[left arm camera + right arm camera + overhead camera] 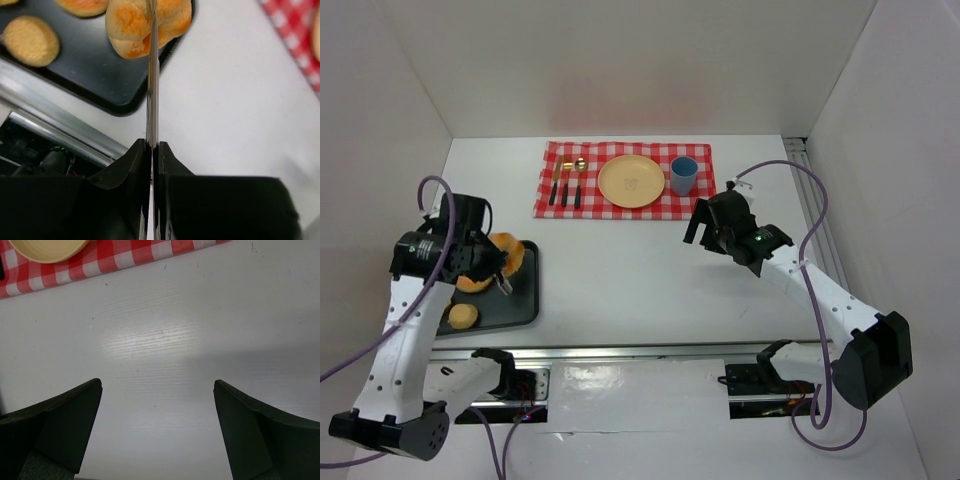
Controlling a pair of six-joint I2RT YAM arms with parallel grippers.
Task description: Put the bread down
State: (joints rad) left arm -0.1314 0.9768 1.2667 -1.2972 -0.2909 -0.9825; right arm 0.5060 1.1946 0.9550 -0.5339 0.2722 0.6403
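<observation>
Left wrist view: glossy golden bread roll (127,25) over the flat black tray (100,75) corner. The left gripper (151,150) has its jaws pinching a thin metal strip (152,90) that reaches the roll. Right wrist view shows the right gripper (157,384) with jaws spread over the white table (175,340).

bright, even light from overhead leaves soft shadows on the table (640,280), a pale sheen across it in the right wrist view and a faint pink cast from the checked cloth (700,205) on the back wall (620,90), while the bread (125,25) looks sharp above a dark left wrist foreground.
</observation>
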